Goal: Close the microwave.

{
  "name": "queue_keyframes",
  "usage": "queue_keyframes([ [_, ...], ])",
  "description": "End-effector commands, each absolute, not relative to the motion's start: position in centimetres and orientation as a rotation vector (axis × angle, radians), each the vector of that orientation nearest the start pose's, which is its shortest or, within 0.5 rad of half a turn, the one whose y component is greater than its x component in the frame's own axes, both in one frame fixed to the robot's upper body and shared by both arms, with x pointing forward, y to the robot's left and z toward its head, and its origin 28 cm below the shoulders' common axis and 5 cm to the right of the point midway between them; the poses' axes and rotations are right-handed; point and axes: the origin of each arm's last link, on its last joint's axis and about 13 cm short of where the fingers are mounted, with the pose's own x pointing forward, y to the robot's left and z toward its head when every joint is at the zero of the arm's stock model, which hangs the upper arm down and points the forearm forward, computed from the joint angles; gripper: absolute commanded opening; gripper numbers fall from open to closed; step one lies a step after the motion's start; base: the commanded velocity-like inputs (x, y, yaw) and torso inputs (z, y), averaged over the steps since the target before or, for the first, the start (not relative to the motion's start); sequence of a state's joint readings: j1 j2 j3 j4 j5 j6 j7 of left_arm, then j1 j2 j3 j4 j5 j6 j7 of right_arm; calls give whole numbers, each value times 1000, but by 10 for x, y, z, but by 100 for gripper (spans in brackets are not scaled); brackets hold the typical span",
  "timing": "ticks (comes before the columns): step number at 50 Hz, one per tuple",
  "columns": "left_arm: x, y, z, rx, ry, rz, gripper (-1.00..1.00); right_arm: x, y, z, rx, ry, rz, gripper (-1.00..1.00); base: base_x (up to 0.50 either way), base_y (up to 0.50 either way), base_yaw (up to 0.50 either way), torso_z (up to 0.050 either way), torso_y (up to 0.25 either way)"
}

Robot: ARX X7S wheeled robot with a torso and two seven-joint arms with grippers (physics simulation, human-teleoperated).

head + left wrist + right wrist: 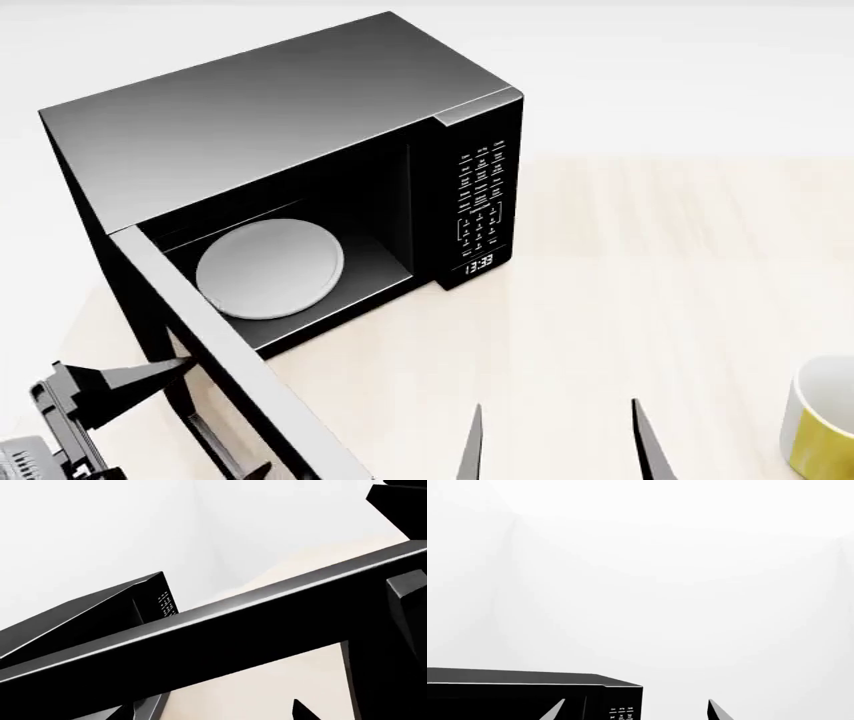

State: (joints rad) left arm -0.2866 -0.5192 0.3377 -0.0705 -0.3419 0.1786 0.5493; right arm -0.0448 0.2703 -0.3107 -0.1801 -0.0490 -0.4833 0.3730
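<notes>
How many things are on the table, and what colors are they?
Black: 1, the microwave, door open
White: 1, the round plate inside the microwave
Yellow: 1, the cup, white inside, at the table's right edge
Total: 3

Bright, even, sharp renders; walls wash out white (barely any shadows); soft sheen on the microwave [267, 110].

The microwave [287, 110] has a satin grey-sheened black shell; its turntable plate [270, 268] looks matt white; the worktop [641, 280] is pale wood-grained.
</notes>
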Motion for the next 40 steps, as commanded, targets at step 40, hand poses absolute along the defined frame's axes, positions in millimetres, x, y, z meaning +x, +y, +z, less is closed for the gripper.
queue_keyframes([
  [40,309,243,79,276,-267,-697,100,193,-87,65,-95,-596,30,100,0,0,0,0,0],
])
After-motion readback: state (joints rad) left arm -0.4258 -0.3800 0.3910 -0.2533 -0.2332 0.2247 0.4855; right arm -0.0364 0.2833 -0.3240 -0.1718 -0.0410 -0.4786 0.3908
